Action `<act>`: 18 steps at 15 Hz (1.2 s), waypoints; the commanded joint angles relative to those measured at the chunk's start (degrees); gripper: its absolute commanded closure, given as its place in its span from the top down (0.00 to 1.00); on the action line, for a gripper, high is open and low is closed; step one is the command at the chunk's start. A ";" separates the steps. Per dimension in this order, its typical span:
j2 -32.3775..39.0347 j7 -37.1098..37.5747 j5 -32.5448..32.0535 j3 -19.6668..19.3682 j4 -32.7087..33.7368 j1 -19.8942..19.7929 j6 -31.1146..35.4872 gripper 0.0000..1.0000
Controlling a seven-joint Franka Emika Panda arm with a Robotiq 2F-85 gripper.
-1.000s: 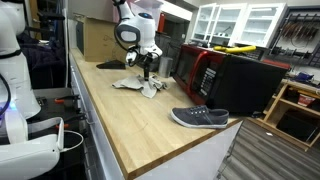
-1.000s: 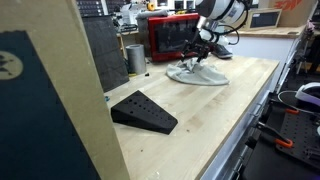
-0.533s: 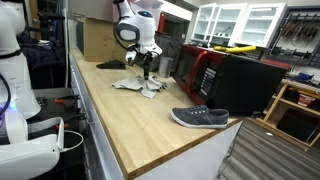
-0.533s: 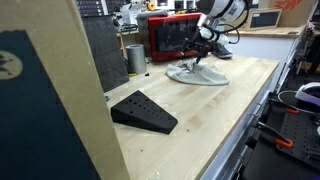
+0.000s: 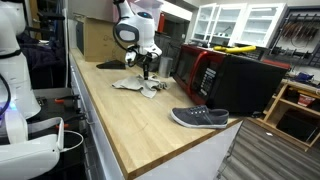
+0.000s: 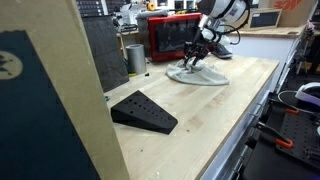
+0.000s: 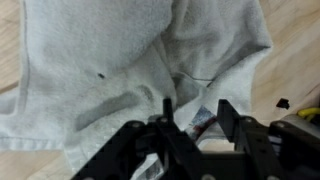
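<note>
A crumpled pale grey cloth (image 5: 138, 86) lies on the wooden counter (image 5: 130, 130), also seen as a flat heap (image 6: 200, 75) in front of the red appliance. My gripper (image 5: 147, 74) points down at a tilt onto it in both exterior views (image 6: 195, 62). In the wrist view the cloth (image 7: 110, 65) fills most of the picture. My gripper (image 7: 194, 108) has its two black fingers (image 7: 166, 108) standing apart, with a raised fold and a small printed label (image 7: 200, 118) in the gap between them. The pads do not visibly pinch the fold.
A grey shoe (image 5: 200, 118) lies near the counter's front corner. A red and black microwave (image 5: 205, 70) stands close behind the cloth. A black wedge (image 6: 143, 111) and a metal cup (image 6: 135, 58) sit further along. A cardboard box (image 5: 98, 40) stands at the far end.
</note>
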 commanded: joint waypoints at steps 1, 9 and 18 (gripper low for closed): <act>-3.02 -3.64 2.71 0.56 -1.59 -0.73 -1.57 0.20; -5.70 -7.20 5.27 0.44 -2.85 -0.42 -2.34 0.00; -15.53 -13.22 8.70 -0.98 -7.52 6.05 -16.29 0.00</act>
